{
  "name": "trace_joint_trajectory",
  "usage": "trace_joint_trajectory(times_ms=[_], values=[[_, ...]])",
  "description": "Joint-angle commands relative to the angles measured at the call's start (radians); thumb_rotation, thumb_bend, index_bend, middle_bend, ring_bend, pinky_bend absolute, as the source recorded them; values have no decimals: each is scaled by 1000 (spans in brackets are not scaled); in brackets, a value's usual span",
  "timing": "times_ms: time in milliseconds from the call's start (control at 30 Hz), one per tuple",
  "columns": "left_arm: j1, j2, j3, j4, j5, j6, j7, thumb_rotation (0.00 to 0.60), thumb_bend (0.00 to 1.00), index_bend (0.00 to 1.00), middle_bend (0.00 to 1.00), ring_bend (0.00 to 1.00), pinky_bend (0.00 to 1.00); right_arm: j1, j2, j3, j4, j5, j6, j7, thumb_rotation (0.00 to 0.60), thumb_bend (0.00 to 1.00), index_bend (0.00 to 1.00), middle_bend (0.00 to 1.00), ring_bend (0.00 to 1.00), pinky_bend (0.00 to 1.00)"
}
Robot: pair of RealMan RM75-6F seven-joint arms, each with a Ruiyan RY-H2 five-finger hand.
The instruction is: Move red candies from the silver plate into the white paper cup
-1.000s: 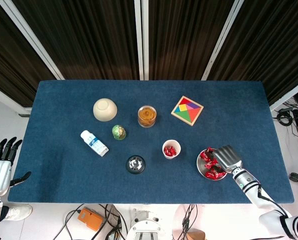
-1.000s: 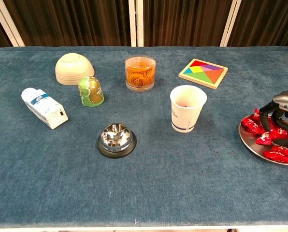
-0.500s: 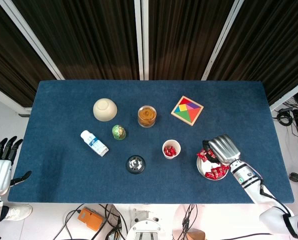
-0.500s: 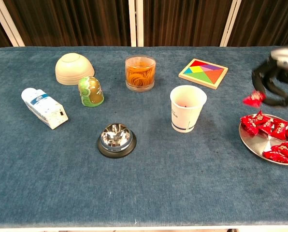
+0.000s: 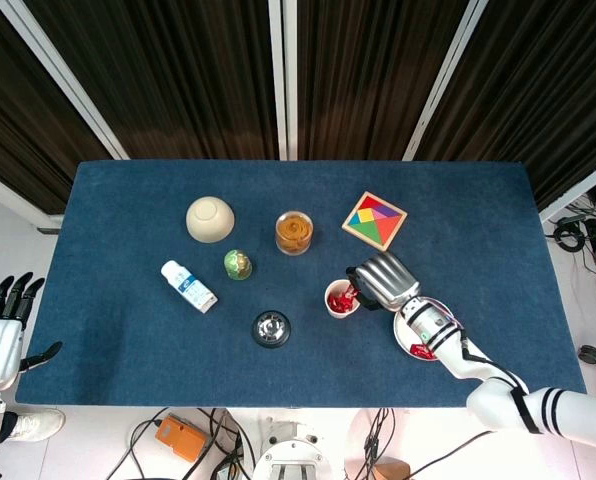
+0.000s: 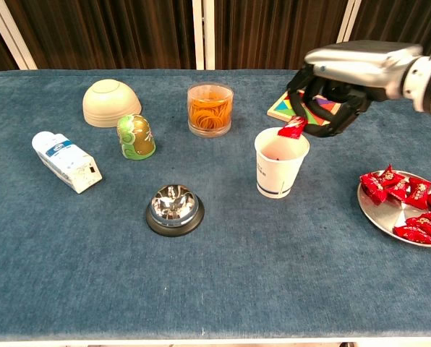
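Once over plate, candy (image 6: 293,128) now above cup (image 6: 280,163)

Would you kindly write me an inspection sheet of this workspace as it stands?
Surface: blue cloth table.
Job's things: white paper cup holds red candies; more on the silver plate.
Clutter: cream bowl upturned, white bottle lying, green egg figure, glass jar of rubber bands, call bell, tangram puzzle.
Hands: right hand pinches a red candy over the cup; left hand off the table, fingers apart.
Cables: on floor.
Surroundings: dark curtains.
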Motion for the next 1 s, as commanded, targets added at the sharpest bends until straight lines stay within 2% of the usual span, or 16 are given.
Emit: trace_joint_trajectory(times_ms=[33,267,467,600,767,867,1000], values=[[0,-1,-1,2,-1,1,-3,600,0,95,35,0,0,21,-26,5,12,26,-15,-31,600,557,662,818,980,1000],[4,-6,-1,16,-6,2,-15,600,0,95,36,0,0,35,-36,-3,3,51,-7,-67,600,550,609,818,980,1000],[3,-13,-1,28,-3,3,-24,600,0,95,36,0,0,31,-29,-14,-7,64,13,-78,600,427,552,818,980,1000],[3,-17,0,33,-2,5,-30,600,0,95,36,0,0,-1,-3,-23,-34,36,79,-71,600,404,533,818,979,1000],[1,-22,-4,44,-7,0,-43,600,0,95,35,0,0,-81,70,-95,-48,-10,150,-68,600,404,533,818,979,1000],[-3,-25,-6,48,-4,-1,-44,600,0,95,35,0,0,-123,95,-144,-33,-20,165,-74,600,404,534,818,979,1000],[-6,-29,-5,46,1,-2,-40,600,0,95,35,0,0,-157,104,-184,-4,-21,163,-67,600,404,534,818,979,1000]])
